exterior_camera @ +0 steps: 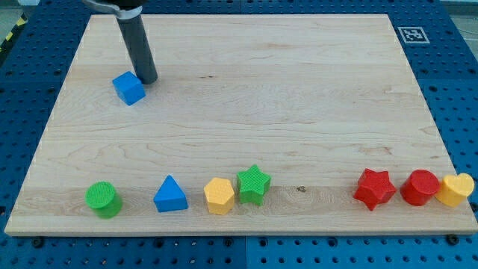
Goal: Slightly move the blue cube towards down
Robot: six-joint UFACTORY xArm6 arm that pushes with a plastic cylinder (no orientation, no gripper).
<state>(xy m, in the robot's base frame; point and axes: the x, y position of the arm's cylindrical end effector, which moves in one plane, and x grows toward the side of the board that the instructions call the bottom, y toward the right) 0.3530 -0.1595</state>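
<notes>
Blue cube point(128, 87) (beside my tip point(149, 80))

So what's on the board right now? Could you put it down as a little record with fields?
surface: wooden board on a blue perforated table
tip: my tip at the blue cube's upper right edge, touching or nearly so
target block: blue cube, the view's upper left, alone
bottom row, left group: green cylinder, blue triangle, yellow hexagon touching green star
bottom row, right group: red star, red cylinder, yellow heart, close together
marker: black-and-white tag, board's top right corner
</notes>
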